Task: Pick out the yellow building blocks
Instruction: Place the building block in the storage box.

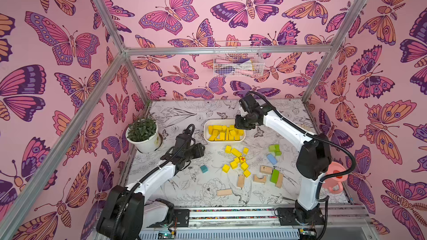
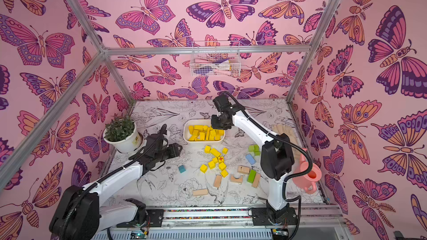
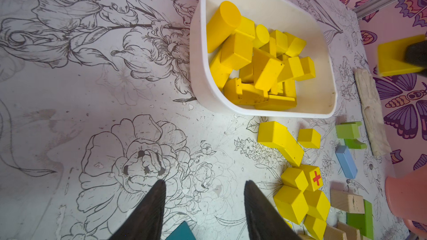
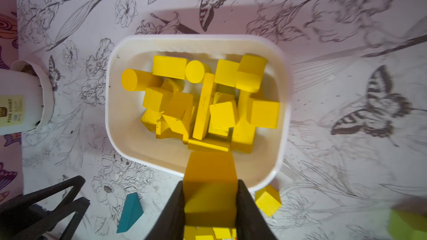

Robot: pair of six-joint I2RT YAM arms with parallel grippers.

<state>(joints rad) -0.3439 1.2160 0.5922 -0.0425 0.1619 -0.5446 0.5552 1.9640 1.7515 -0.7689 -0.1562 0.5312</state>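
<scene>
A white bin at the table's middle back holds several yellow building blocks. My right gripper hangs over the bin's near right rim, shut on a yellow block. Several loose yellow blocks lie in front of the bin, among them a cube with a red cross. My left gripper hovers open over bare table, left of that cluster, with nothing between its fingers.
A teal block lies near the left gripper. Green blocks, a blue block and tan blocks sit right of the yellow cluster. A potted plant stands at the left, a pink watering can at the right edge.
</scene>
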